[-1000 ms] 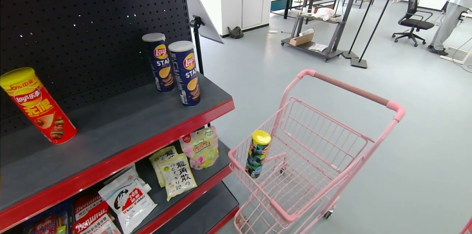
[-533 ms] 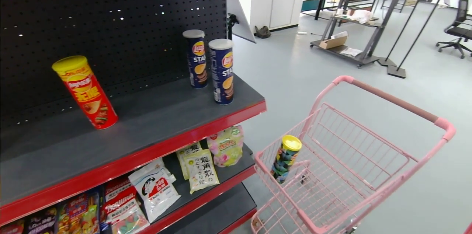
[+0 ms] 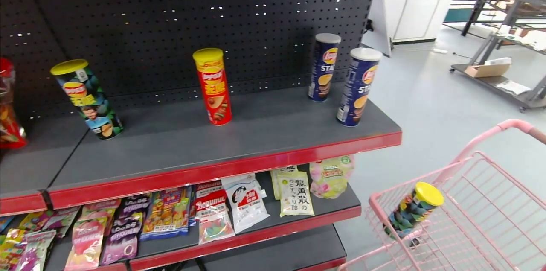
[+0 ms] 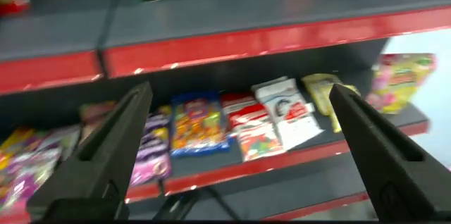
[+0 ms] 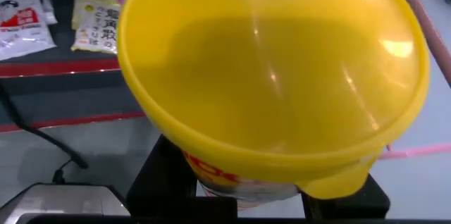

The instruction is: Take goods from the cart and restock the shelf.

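I count four upright cans on the upper shelf (image 3: 239, 143): two dark blue cans (image 3: 323, 68), one red can (image 3: 213, 87) and one teal can (image 3: 87, 100), plus one red bag (image 3: 6, 109). One pink cart (image 3: 512, 124) holds one patterned can (image 3: 411, 211), and one yellow-lidded can (image 5: 275, 90) sits before the right wrist camera. The lower shelf's snack packets (image 3: 245, 202) overlap; I make out at least ten.

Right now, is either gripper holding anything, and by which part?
Right gripper holds a yellow-lidded can by its body, below the lid. Left gripper is open and empty.
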Tool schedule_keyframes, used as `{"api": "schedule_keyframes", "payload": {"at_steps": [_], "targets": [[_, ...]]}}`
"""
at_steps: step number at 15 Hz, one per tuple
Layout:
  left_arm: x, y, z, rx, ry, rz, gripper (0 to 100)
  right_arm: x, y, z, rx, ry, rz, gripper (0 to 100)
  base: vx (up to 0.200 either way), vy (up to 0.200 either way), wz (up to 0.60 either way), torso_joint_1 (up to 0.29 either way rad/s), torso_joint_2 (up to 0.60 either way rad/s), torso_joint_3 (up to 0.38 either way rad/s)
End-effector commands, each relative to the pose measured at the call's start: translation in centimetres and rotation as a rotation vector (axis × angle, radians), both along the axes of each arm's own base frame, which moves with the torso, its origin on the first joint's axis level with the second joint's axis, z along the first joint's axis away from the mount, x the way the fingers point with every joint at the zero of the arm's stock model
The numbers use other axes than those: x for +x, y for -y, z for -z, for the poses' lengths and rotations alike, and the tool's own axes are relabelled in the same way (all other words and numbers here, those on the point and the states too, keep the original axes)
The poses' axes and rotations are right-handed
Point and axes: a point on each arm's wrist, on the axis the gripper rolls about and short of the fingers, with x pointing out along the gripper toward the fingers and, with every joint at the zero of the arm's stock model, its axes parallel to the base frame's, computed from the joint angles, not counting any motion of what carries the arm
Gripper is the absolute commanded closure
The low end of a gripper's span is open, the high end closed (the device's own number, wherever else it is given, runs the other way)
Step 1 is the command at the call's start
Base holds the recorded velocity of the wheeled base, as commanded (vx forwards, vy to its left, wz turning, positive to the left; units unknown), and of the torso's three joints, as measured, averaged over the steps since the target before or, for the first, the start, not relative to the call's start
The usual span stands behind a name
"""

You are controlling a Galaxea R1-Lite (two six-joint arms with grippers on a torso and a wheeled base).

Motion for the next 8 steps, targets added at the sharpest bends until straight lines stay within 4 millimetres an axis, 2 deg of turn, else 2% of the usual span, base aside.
{"api": "schedule_keyframes", "payload": {"at_steps": [1,3,5,8], "targets": [[0.0,0.0,0.0,0.0,0.0,0.0,0,-0.3,0.0,0.2,0.002,0.009,-0.001,100,0.0,0.0,0.6,0.017,0.01,0.002],[0.0,0.0,0.0,0.002,0.0,0.0,0,-1.0,0.1,0.7,-0.001,0.026,-0.003,100,0.0,0.0,0.0,0.0,0.0,0.0],[0.0,0.0,0.0,0.0,0.0,0.0,0,-2.7,0.4,1.4,0.012,0.098,-0.005,100,0.0,0.0,0.0,0.0,0.0,0.0],[0.0,0.0,0.0,0.002,0.0,0.0,0,-4.3,0.6,2.2,0.026,0.172,-0.007,100,0.2,0.0,0.0,-0.006,0.0,0.002]]}}
